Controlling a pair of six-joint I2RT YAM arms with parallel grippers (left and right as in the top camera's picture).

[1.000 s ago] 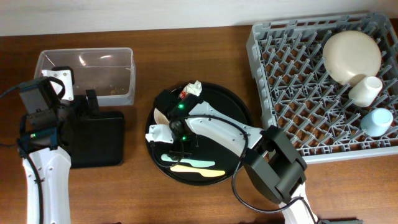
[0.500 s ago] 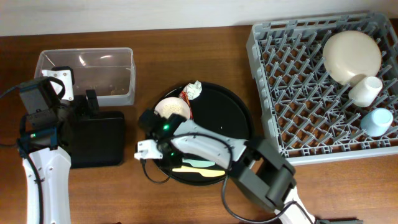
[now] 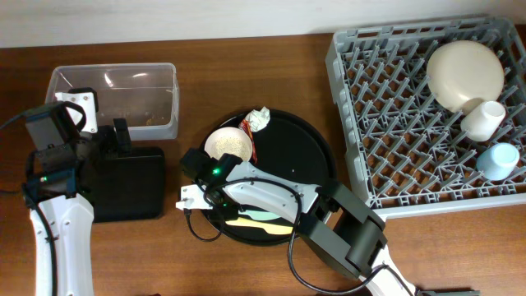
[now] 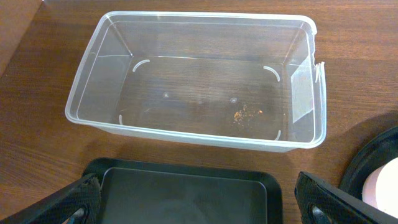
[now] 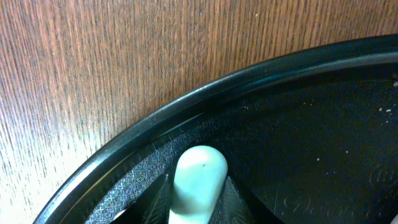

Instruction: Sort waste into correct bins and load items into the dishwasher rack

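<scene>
On the round black tray (image 3: pixel 319 146) lie a mint-green knife (image 3: pixel 265 217) and a yellow knife (image 3: pixel 265 228). My right gripper (image 3: pixel 218 205) is at the tray's left rim. In the right wrist view it (image 5: pixel 198 200) is closing on the mint-green knife's handle end (image 5: pixel 199 174). A pink-rimmed bowl (image 3: pixel 228 144) holds whitish grains, with a white paper wad (image 3: pixel 260 118) and a red wrapper (image 3: pixel 246 130) beside it. My left gripper (image 4: pixel 202 202) hangs open above the shallow black tray (image 4: pixel 186 193), in front of the clear tub (image 4: pixel 186 134).
The grey dishwasher rack (image 3: pixel 394 115) fills the right side, holding a cream plate (image 3: pixel 464 72), a white cup (image 3: pixel 483 119) and a light-blue cup (image 3: pixel 499 160). A few crumbs (image 4: pixel 245 113) lie in the clear tub. Bare wood shows left of the round tray.
My right gripper has moved from the tray's middle to its left rim, uncovering the bowl, and its jaws are closing onto the mint-green knife's handle. The left arm has not moved.
</scene>
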